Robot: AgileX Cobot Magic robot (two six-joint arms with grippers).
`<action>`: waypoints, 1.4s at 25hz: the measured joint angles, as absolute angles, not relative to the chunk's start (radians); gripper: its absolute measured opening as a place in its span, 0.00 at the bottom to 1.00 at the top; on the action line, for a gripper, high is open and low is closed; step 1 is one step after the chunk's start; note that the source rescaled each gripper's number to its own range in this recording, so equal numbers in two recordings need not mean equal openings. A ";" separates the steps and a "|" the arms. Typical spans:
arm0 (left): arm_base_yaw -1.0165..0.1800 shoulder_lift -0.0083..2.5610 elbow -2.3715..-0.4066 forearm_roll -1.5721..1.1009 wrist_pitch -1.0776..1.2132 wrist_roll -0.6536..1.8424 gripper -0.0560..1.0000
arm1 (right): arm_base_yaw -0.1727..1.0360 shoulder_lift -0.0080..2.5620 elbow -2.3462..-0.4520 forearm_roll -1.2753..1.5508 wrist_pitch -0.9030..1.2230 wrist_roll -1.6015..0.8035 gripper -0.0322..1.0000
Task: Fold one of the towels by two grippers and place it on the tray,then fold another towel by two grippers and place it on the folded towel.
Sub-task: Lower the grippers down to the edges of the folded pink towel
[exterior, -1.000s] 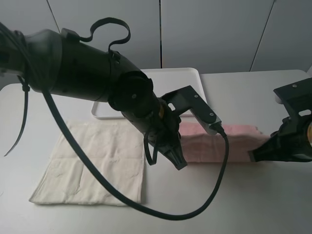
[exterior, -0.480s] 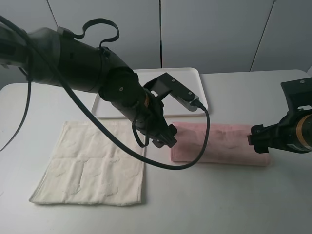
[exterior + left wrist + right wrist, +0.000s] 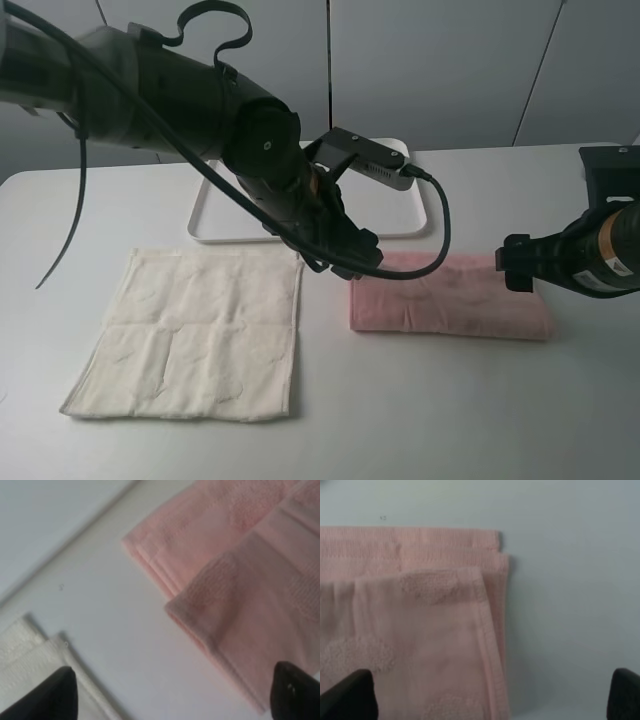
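The pink towel (image 3: 450, 300) lies on the table folded into a long strip, right of centre. My left gripper (image 3: 350, 262) hovers just above its left end, open and holding nothing. My right gripper (image 3: 515, 265) hovers at its right end, also open. In the left wrist view the pink towel's (image 3: 240, 580) layered corner lies between the spread fingertips (image 3: 50, 695) of the gripper (image 3: 172, 700). The right wrist view shows the stacked edges of the pink towel (image 3: 420, 630) under the open gripper (image 3: 487, 697). The cream-white towel (image 3: 200, 330) lies flat at the left. The white tray (image 3: 395, 205) sits behind, partly hidden by my left arm.
My bulky left arm (image 3: 180, 100) and its cable (image 3: 440, 230) reach over the tray and the table's middle. A corner of the cream towel (image 3: 25, 650) shows in the left wrist view. Grey wall panels stand behind the table.
Both grippers have opened and let go of the pink towel, which now lies folded over as a strip. The left arm has lifted back toward the tray; the right has moved back slightly.
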State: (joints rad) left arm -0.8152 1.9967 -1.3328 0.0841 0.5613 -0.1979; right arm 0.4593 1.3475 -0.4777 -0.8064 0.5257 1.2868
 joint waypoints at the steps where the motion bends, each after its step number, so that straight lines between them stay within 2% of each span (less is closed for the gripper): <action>1: -0.807 2.010 -1.362 0.058 0.597 -0.198 0.99 | 0.423 1.347 -0.497 -0.721 0.521 1.201 0.99; 6: -0.757 2.078 -1.460 -0.006 0.705 -0.200 0.99 | 0.286 1.348 -0.569 -0.433 0.553 0.834 0.99; 11: -0.753 2.143 -1.541 -0.063 0.767 -0.180 0.99 | 0.266 1.350 -0.600 -0.345 0.599 0.690 0.99; 18: -0.753 2.200 -1.589 -0.152 0.787 -0.128 0.99 | 0.266 1.351 -0.606 -0.326 0.617 0.657 0.99; 35: -0.753 2.292 -1.611 -0.068 0.790 -0.199 0.99 | 0.266 1.555 -0.610 -0.320 0.573 0.627 0.99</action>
State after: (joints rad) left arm -0.7526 2.2920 -1.6106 -0.0677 0.7901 -0.1994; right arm 0.2658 1.5548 -0.6105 -0.3203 0.5730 0.6271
